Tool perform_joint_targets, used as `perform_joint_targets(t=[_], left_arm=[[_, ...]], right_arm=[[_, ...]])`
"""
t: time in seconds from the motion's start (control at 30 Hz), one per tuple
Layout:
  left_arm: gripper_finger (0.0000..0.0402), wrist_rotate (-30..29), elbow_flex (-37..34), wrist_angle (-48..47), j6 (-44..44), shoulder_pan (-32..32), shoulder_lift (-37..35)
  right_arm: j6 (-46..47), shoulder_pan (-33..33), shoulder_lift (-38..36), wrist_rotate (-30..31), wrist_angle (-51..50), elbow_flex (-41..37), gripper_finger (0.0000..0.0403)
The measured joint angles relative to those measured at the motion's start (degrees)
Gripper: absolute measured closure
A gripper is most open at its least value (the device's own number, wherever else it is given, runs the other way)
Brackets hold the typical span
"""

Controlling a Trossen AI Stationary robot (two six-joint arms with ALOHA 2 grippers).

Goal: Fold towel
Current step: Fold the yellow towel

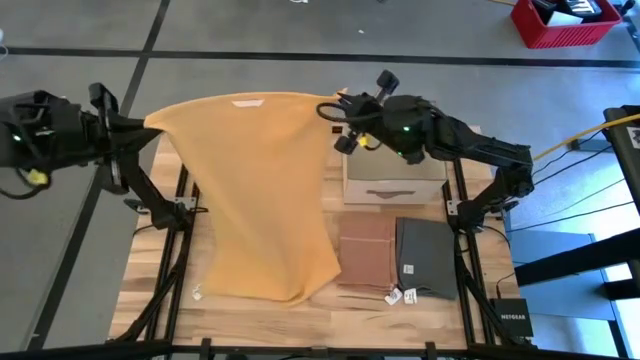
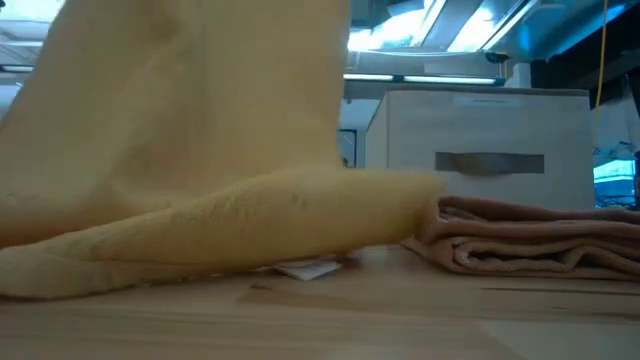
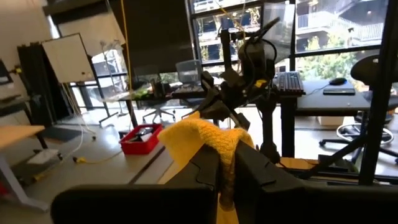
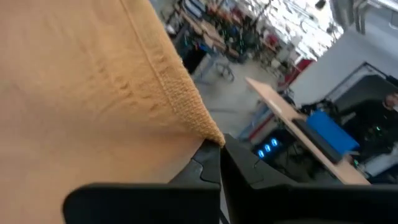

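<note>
Yellow towel (image 2: 200, 180) fills the low view, its bottom edge dragging on the table (image 2: 420, 320) while the rest rises out of sight; a folded brown towel (image 2: 530, 235) lies just beside it, with a pale box (image 2: 480, 140) behind.

From above, the left gripper (image 1: 140, 124) and right gripper (image 1: 340, 108) each hold a top corner, the cloth stretched between them and hanging down toward the near edge. Judging by this, the step in hand is spreading the towel; next it needs lowering flat before any fold. Below the right gripper sit the box, the brown towel and a folded grey towel (image 1: 427, 258), so the lay-down must stay clear of them.

Left wrist view: fingers (image 3: 202, 171) are clenched on a yellow corner, the other arm beyond.

Right wrist view: fingers (image 4: 211, 168) pinch the hemmed corner.
</note>
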Motion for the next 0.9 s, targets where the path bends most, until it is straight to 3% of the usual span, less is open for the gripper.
perform_joint_targets(t=[0.17,0.33,0.5,0.67,0.9], left_arm=[[0.0386,0.30,-0.28,-9.71,-11.83,0.02,-0.48],[0.0386,0.96,-1.86,-9.81,-9.43,0.01,-0.61],[0.0386,1.02,-2.80,-9.89,-10.02,0.00,-0.54],[0.0386,0.88,-2.78,-9.90,-9.16,0.19,-0.47],[0.0386,-0.02,-3.88,-9.89,-6.86,8.78,-0.32]], right_arm=[[-0.05,-2.60,0.00,1.42,-0.02,-2.24,0.0400],[-2.02,-2.59,-1.90,1.67,-1.01,-1.87,0.0400],[3.56,-2.62,-7.22,-6.70,-7.61,-1.69,0.0400],[6.29,-2.58,-9.48,-8.50,-11.56,-1.71,0.0400],[7.39,-4.36,-8.56,-9.22,-10.58,-1.91,0.0400]])
